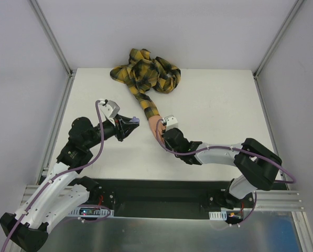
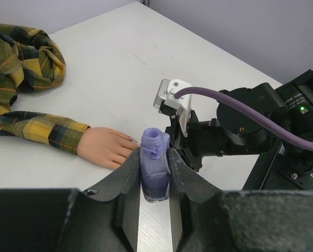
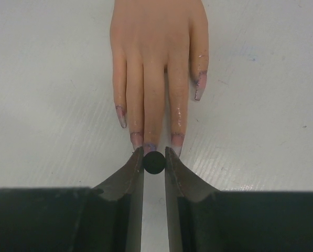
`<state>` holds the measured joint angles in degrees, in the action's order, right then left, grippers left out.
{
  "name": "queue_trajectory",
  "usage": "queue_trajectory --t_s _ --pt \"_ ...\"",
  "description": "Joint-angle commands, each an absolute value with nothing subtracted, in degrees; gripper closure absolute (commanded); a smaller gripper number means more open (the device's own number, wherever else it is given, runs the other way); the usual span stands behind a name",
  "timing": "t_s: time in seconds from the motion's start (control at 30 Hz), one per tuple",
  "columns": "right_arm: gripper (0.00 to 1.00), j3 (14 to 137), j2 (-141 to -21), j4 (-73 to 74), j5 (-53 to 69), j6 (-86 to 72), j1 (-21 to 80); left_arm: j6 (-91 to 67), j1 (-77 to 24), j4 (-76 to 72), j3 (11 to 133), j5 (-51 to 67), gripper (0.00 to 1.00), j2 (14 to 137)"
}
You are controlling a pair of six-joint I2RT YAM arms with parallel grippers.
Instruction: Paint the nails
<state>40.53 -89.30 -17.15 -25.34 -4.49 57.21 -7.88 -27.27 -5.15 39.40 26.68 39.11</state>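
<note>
Left gripper (image 2: 153,157) — jaws clamped on a small purple glass bottle (image 2: 155,181), neck uncapped. Right gripper (image 3: 154,153) pinches a round black brush cap (image 3: 153,163) just at the middle fingertip. Pinkish-purple nails (image 3: 137,139) tip the peach mannequin hand (image 3: 156,47) — flat on the white table (image 3: 51,105).

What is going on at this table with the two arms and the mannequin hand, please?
The robot is painting the nails of a mannequin hand. The left tool is shut on an uncapped purple polish bottle, held near the hand. The right tool grips a small black cap, probably the brush's handle, right at the middle fingertips. The hand lies flat on the table in a plaid sleeve; the nails show patchy purple smears.
</note>
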Motion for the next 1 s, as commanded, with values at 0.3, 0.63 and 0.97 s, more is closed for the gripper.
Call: queue_trajectory --t_s 0.3,0.63,0.97 --pt "1.0 42.2 -89.0 -18.5 -27.2 -4.0 57.6 -8.3 -26.8 -7.2 41.8 28.5 1.0 39.2" --pt "1.0 42.7 -90.0 -20.0 -25.9 -3.3 56.6 -8.2 -26.8 -7.3 41.8 28.5 1.0 39.5" --pt "1.0 43.1 -90.7 -21.5 -23.8 -2.7 55.8 -8.2 -26.8 -7.2 41.9 28.6 1.0 39.6"
